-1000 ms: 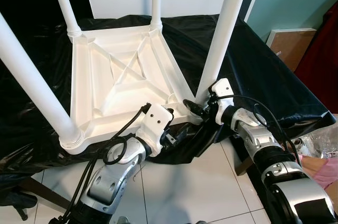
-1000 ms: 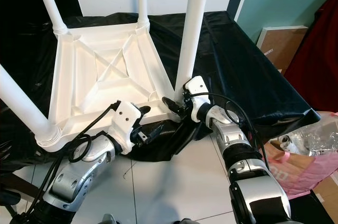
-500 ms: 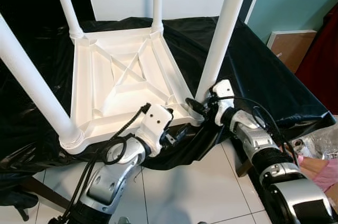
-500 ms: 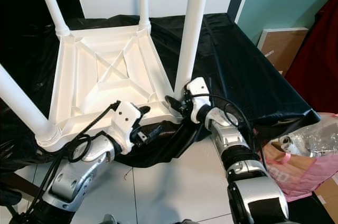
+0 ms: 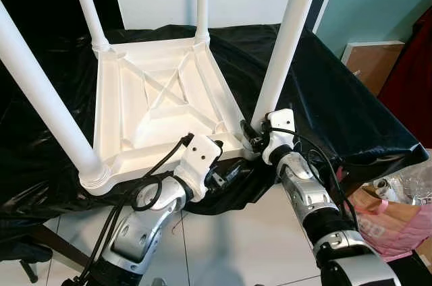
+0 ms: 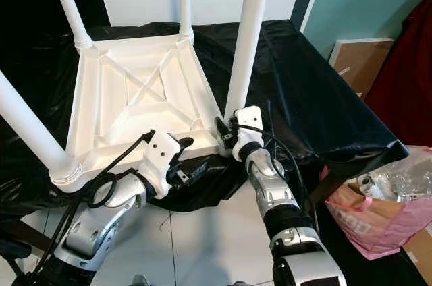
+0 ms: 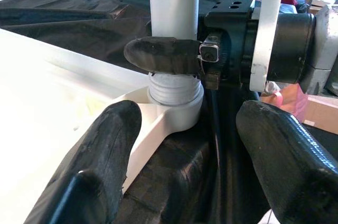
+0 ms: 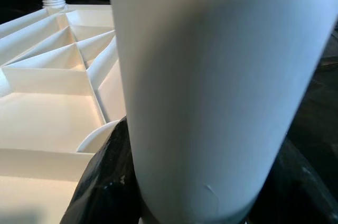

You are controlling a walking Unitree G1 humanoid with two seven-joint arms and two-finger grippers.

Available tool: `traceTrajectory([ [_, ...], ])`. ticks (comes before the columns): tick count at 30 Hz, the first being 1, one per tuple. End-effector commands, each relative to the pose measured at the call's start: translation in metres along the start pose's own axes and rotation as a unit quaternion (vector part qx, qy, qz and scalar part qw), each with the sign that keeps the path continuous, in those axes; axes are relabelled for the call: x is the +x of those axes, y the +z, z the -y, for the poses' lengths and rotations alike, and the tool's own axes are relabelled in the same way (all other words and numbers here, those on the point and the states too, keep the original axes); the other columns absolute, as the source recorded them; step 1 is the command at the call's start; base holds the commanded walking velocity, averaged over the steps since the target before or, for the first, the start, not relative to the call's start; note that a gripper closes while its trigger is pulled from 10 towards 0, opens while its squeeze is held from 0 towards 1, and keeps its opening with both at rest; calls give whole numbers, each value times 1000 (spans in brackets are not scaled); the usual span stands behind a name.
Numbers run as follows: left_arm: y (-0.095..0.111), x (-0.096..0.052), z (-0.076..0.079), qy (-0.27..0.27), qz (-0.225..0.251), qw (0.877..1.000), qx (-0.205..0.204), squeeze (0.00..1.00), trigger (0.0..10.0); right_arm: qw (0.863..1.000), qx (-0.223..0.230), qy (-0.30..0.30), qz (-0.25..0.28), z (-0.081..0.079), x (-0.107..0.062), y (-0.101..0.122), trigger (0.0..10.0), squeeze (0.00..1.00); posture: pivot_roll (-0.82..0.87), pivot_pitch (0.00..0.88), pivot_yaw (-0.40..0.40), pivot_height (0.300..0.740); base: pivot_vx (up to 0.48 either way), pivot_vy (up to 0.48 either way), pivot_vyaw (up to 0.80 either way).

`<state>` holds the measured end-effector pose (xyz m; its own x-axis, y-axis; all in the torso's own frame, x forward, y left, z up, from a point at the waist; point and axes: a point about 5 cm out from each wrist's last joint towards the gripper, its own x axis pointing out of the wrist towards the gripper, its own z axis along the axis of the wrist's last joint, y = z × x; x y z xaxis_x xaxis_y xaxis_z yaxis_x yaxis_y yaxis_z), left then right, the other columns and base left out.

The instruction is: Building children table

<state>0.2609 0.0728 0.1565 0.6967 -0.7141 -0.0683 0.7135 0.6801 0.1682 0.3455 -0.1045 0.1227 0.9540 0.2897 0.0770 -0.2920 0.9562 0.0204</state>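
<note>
A white children's table (image 5: pixel 162 104) lies upside down on a black sheet (image 5: pixel 337 110), its legs pointing up. My right gripper (image 5: pixel 253 136) is shut around the base of the near right leg (image 5: pixel 287 36). In the left wrist view one of its fingers (image 7: pixel 163 55) crosses that leg (image 7: pixel 174 2) just above the threaded collar. The same leg (image 8: pixel 211 92) stands close between the right fingers (image 8: pixel 103 182) in the right wrist view. My left gripper (image 5: pixel 226 173) is open, low at the table's front edge, pointing at that corner with its fingers (image 7: pixel 105 160) apart.
Pale tiled floor (image 5: pixel 236 245) lies below the sheet's front edge. A pink bag (image 5: pixel 385 218) sits on the floor at the right. A cardboard panel (image 5: pixel 374 56) leans on the teal wall beside something dark red (image 5: pixel 412 77).
My right wrist has moved in closer to the leg base and its forearm has swung more upright. The left arm has stayed in place. The camera shifted a little.
</note>
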Motion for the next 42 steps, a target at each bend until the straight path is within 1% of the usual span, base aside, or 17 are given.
traceTrajectory([
  [1, -1, 1, 4, -22, -2, 1000, 4, 0, 10000, 996, 24, -66, -52, -1, -9, -23, 10000, 0, 42, 58, -45, 740, 0, 0, 0],
  [2, -1, 1, 4, -22, -2, 1000, 4, 0, 10000, 996, 24, -66, -52, -1, -9, -23, 10000, 0, 42, 58, -45, 740, 0, 0, 0],
  [5, -2, 2, 5, -25, -3, 1000, 2, 0, 10000, 994, 33, -85, -53, -17, -8, -23, 10000, 0, 36, 65, -44, 740, 0, 0, 0],
  [16, -2, 2, 2, -17, -3, 1000, 0, 0, 10000, 995, 34, -82, -45, -22, -11, -17, 10000, 0, 40, 71, -50, 740, 0, 0, 0],
  [17, -2, 2, 2, -16, -2, 1000, 0, 0, 10000, 995, 35, -78, -41, -22, -10, -16, 10000, 518, 40, 71, -50, 740, 0, 0, 0],
  [20, -2, 2, 2, -15, -2, 1000, 0, 0, 10000, 996, 35, -76, -35, -21, -10, -14, 10000, 518, 40, 72, -51, 740, 0, 0, 0],
  [21, -2, 2, 2, -14, -2, 1000, 0, 0, 10000, 997, 39, -64, -27, -21, -10, -11, 10000, 1000, 42, 71, -53, 740, 0, 0, 0],
  [28, -1, 2, 0, -11, 0, 1000, 1, 0, 10000, 999, 44, -25, 6, -15, -13, 0, 10000, 1000, 44, 71, -59, 740, 0, 0, 0],
  [30, -1, 2, 0, -9, 0, 1000, 2, 0, 10000, 999, 41, -2, 16, -9, -17, 3, 10000, 1000, 50, 71, -65, 740, 0, 0, 0],
  [31, -1, 1, 0, -6, -1, 1000, 2, 0, 10000, 999, 31, 22, 23, -2, -21, 5, 10000, 1000, 52, 70, -67, 740, 0, 0, 0],
  [33, -1, 1, 0, -6, -1, 1000, 2, 0, 10000, 999, 31, 22, 23, -2, -21, 5, 10000, 1000, 52, 70, -67, 740, 0, 0, 0],
  [34, -2, 0, 0, -4, -1, 1000, 2, 0, 10000, 997, 13, 68, 26, 13, -24, 8, 10000, 1000, 53, 68, -67, 740, 0, 0, 0],
  [37, -2, -1, 0, -3, -1, 1000, 2, 0, 10000, 995, 0, 97, 23, 19, -24, 10, 10000, 1000, 53, 68, -67, 740, 0, 0, 0],
  [38, -2, -1, -1, -3, -1, 1000, 2, 0, 10000, 991, -8, 129, 16, 22, -23, 11, 10000, 75, 52, 66, -65, 740, 0, 0, 0],
  [40, -2, -1, -1, -3, -1, 1000, 2, 0, 10000, 991, -8, 129, 16, 22, -23, 11, 10000, 75, 52, 66, -65, 740, 0, 0, 0],
  [41, -2, 0, -1, -3, -1, 1000, 2, 0, 10000, 987, -26, 157, 11, 25, -20, 12, 10000, 0, 51, 64, -63, 740, 0, 0, 0],
  [42, -2, 0, -1, -3, -1, 1000, 2, 0, 10000, 987, -26, 157, 11, 25, -20, 12, 10000, 0, 51, 64, -63, 740, 0, 0, 0],
])
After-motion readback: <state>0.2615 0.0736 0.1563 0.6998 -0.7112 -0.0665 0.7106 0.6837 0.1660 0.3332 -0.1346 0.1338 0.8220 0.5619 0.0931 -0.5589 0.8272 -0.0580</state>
